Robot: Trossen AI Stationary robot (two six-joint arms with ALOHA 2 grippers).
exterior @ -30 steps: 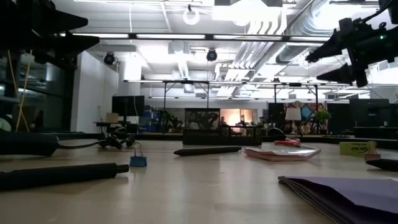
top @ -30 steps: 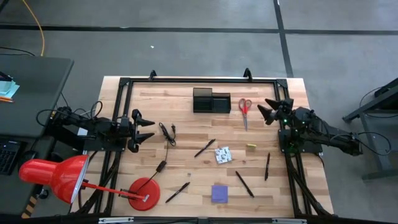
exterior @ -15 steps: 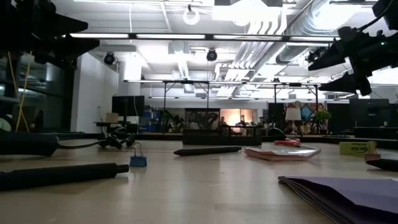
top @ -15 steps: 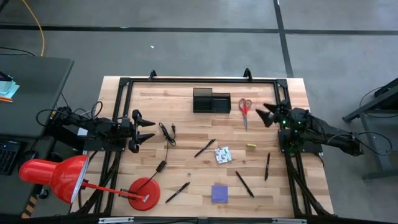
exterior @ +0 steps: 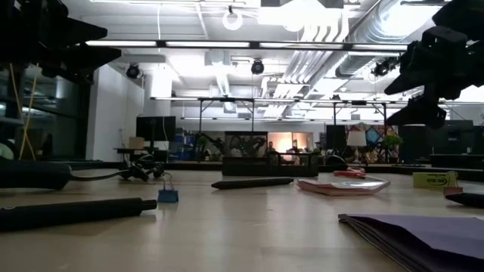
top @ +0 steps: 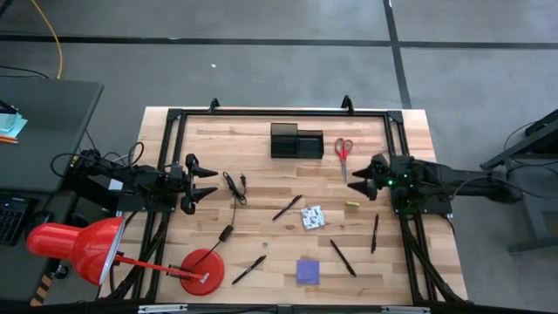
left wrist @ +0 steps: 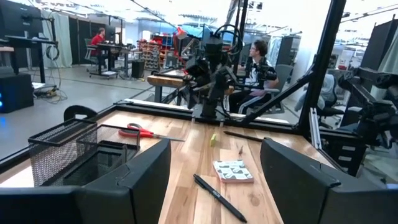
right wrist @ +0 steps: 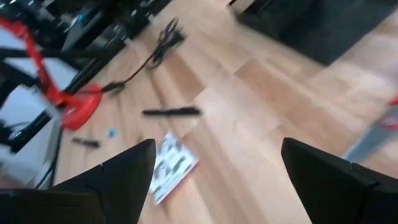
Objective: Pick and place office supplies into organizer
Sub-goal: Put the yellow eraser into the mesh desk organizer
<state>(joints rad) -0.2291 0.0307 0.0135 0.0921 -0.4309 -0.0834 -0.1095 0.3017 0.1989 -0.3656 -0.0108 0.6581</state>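
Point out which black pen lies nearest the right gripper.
The pen lying almost upright beside the table's right rail, below the right gripper; the other three pens lie farther left.

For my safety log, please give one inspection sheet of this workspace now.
Surface: wooden table, black frame.
Job's things: organizer at far edge; scissors beside it; pens, packet, purple pad, yellow piece lying loose.
Clutter: red lamp, base on table.
Grippers: left gripper open, waiting at left side; right gripper open, near scissors.
Cables: black cable on table.
Surroundings: seated person behind.
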